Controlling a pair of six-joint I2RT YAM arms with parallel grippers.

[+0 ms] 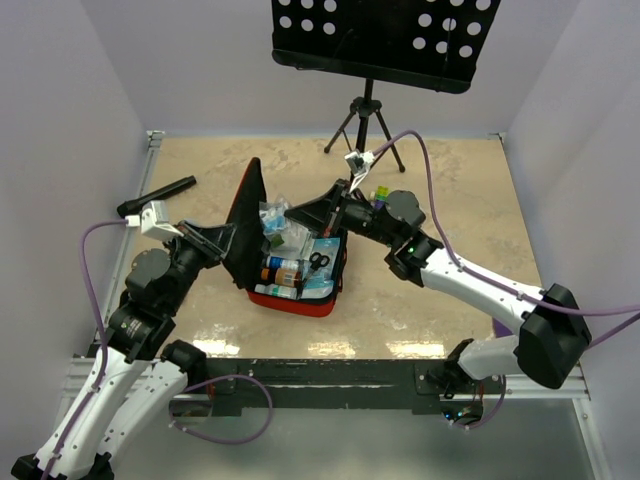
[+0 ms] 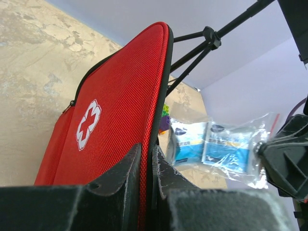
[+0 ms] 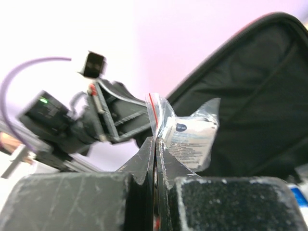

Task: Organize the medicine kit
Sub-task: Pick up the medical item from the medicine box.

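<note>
The red medicine kit [image 1: 318,301] lies open mid-table, with bottles, packets and black scissors [image 1: 318,261] in its base. Its lid [image 1: 247,212] stands upright. My left gripper [image 1: 226,243] is shut on the lid's edge; in the left wrist view the fingertips [image 2: 147,150] pinch the red rim beside the white cross [image 2: 88,124]. My right gripper [image 3: 155,139] is shut on the top edge of a clear zip bag [image 3: 188,134] holding blue-and-white packets. The bag [image 1: 276,224] hangs over the open case, close to the lid's black lining [image 3: 250,106].
A black flashlight [image 1: 157,196] lies at the table's far left. A music stand's tripod [image 1: 366,122] stands at the back edge. A small purple and green object [image 1: 380,192] sits behind the right arm. Walls close in on three sides.
</note>
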